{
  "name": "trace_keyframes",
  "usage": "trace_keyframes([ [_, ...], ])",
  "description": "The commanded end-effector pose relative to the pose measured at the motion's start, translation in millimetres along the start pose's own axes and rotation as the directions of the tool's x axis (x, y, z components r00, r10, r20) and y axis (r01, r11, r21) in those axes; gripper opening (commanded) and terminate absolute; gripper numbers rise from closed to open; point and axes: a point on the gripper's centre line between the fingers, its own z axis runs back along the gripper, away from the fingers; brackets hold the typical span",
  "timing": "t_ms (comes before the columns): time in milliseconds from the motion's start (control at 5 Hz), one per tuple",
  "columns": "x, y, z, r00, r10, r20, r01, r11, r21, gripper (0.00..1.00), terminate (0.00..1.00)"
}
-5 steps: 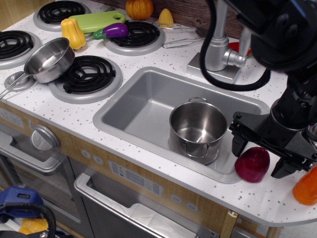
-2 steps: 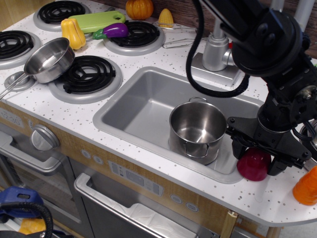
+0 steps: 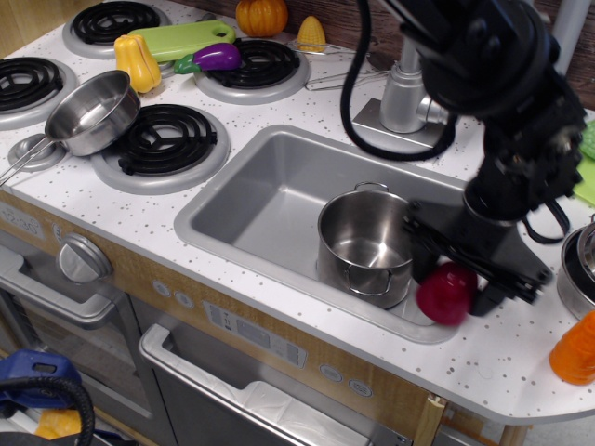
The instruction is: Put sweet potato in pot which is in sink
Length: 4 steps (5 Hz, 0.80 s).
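Observation:
The dark red glossy sweet potato (image 3: 446, 293) is held between the black fingers of my gripper (image 3: 453, 290) at the sink's right front corner, just right of the pot. The jaws stand shut on it, one finger on its left side, one on its right. The shiny steel pot (image 3: 369, 243) with two loop handles stands upright and empty in the right part of the grey sink (image 3: 260, 200). The sweet potato sits at about the pot's rim height, close beside its right wall. The black arm rises behind it.
A steel saucepan (image 3: 91, 111) rests on the front burner at left. A yellow squash (image 3: 137, 61), green board (image 3: 181, 39), purple eggplant (image 3: 217, 57) and orange pumpkin (image 3: 261, 15) lie at the back. The faucet (image 3: 405, 93) stands behind the sink. An orange object (image 3: 575, 351) is at the right edge.
My gripper closed on the sweet potato on the counter, then carried it left toward the pot. The arm swung left with it.

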Motion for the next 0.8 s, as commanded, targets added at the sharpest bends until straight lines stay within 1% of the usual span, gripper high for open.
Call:
trace_keyframes([
  [0, 26.5, 32.5, 46.4, 0.992, -0.077, 0.103, 0.073, 0.996, 0.045, 0.00, 0.00],
  [200, 34.5, 57.7, 42.8, 0.974, -0.156, 0.163, 0.146, 0.986, 0.075, 0.00, 0.00],
  [400, 45.1, 76.6, 35.6, 0.956, -0.215, 0.199, 0.199, 0.975, 0.097, 0.00, 0.00],
  [600, 53.7, 88.4, 28.3, 0.940, -0.250, 0.231, 0.239, 0.968, 0.077, 1.00, 0.00],
])
